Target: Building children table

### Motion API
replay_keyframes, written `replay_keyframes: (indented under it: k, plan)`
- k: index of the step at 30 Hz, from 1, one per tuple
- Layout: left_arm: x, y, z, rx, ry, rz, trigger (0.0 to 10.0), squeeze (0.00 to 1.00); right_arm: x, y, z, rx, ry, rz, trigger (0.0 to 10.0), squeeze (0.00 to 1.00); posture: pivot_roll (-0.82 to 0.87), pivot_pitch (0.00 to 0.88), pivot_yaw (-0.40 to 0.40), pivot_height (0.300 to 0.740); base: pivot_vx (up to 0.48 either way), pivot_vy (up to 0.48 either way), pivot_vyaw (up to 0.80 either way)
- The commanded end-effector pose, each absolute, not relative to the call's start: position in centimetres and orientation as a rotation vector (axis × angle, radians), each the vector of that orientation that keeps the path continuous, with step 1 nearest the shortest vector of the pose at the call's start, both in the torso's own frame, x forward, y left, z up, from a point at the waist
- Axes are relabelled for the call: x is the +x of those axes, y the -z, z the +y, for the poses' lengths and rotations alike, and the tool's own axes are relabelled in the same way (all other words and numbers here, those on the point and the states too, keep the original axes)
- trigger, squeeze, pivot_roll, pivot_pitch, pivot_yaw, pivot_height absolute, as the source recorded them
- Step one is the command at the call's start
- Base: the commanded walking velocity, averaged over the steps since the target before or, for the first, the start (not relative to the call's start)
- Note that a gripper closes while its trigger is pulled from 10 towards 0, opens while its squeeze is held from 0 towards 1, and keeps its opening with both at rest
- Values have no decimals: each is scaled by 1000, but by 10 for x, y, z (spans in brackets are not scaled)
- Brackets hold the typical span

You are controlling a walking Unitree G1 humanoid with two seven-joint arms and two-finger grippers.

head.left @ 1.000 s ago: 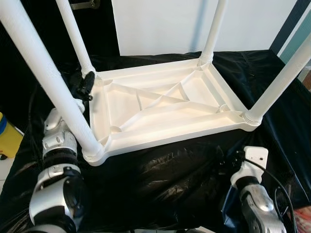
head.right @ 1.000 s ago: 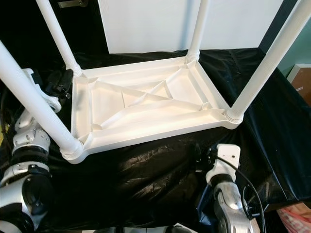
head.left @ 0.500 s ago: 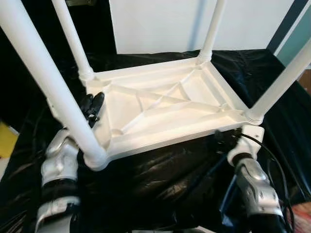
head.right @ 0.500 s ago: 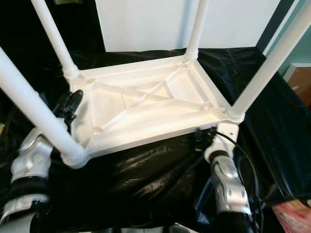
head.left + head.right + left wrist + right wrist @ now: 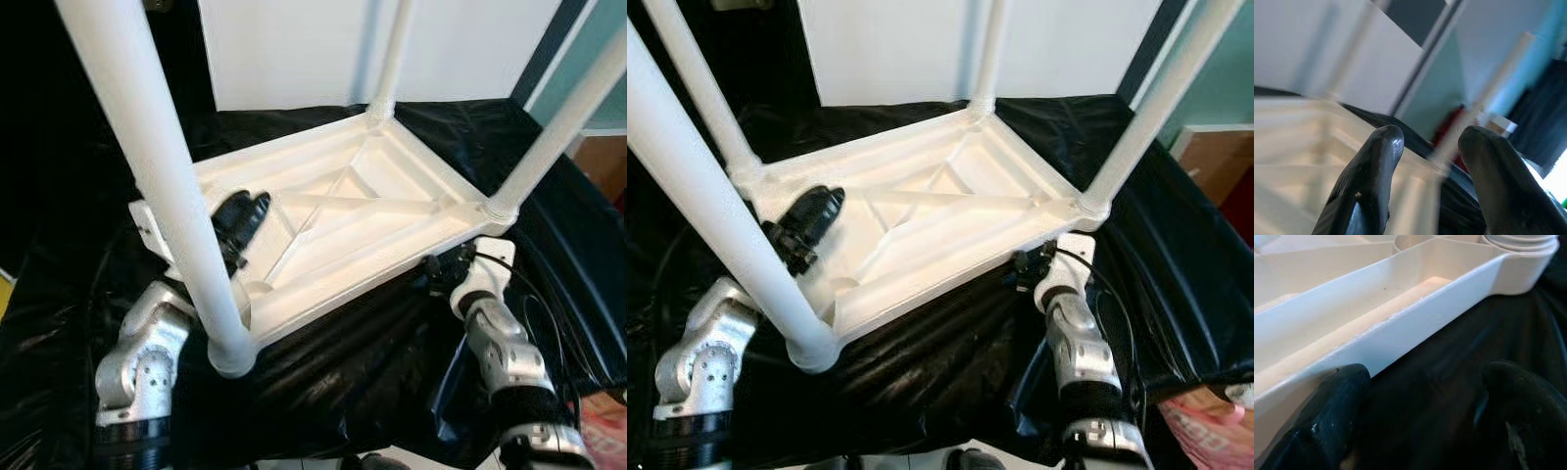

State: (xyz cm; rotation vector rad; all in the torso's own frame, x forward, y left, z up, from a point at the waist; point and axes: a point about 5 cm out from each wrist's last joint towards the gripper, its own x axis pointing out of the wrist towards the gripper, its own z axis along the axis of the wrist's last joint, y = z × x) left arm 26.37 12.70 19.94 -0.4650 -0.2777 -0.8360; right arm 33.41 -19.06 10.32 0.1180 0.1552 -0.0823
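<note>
Upturned table (image 5: 372,211), left gripper (image 5: 238,223) inside, right gripper (image 5: 443,274) beside rim

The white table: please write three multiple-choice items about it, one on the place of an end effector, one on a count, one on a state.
1. Where is the left end effector?
A. over the ribbed underside of the table
B. on the floor
C. at the far right leg

2. How many legs are fitted in the table?
A. two
B. four
C. six

3. How does the table lie on the black cover?
A. on its side
B. upright on its legs
C. upside down, legs pointing up

Answers:
1 A, its black fingers reach in past the near left leg.
2 B, one leg stands at each corner.
3 C, the ribbed underside faces up.
</note>
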Motion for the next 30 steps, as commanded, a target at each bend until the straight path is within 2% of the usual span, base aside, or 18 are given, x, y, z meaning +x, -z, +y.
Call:
replay_keyframes:
  k: [1, 10, 19, 23, 24, 27, 30]
  plan:
    - [249, -204, 105, -459, 1105, -316, 10000, 0, 342, -111, -172, 139, -7, 120, 10000, 0, -5, 94, -72, 740, 0, 0, 0]
    - [233, -221, 65, -511, 1194, -305, 10000, 0, 373, -120, -145, 128, -109, 127, 10000, 0, 38, 87, -75, 740, 0, 0, 0]
    - [229, -228, 48, -478, 1212, -299, 10000, 0, 381, -126, -143, 98, -101, 118, 10000, 0, 48, 86, -77, 740, 0, 0, 0]
    - [239, -221, 51, -390, 1131, -259, 10000, 0, 381, -127, -150, 75, -68, 98, 10000, 0, 58, 88, -82, 740, 0, 0, 0]
    - [245, -216, 58, -312, 1091, -240, 10000, 0, 380, -126, -159, 61, -38, 83, 10000, 0, 59, 89, -85, 740, 0, 0, 0]
    - [252, -209, 67, -246, 1048, -205, 10000, 0, 378, -126, -167, 47, -9, 67, 10000, 0, 56, 88, -83, 740, 0, 0, 0]
    - [270, -190, 98, -25, 939, -117, 10000, 0, 369, -124, -185, 18, 36, 17, 10000, 0, 34, 86, -73, 740, 0, 0, 0]
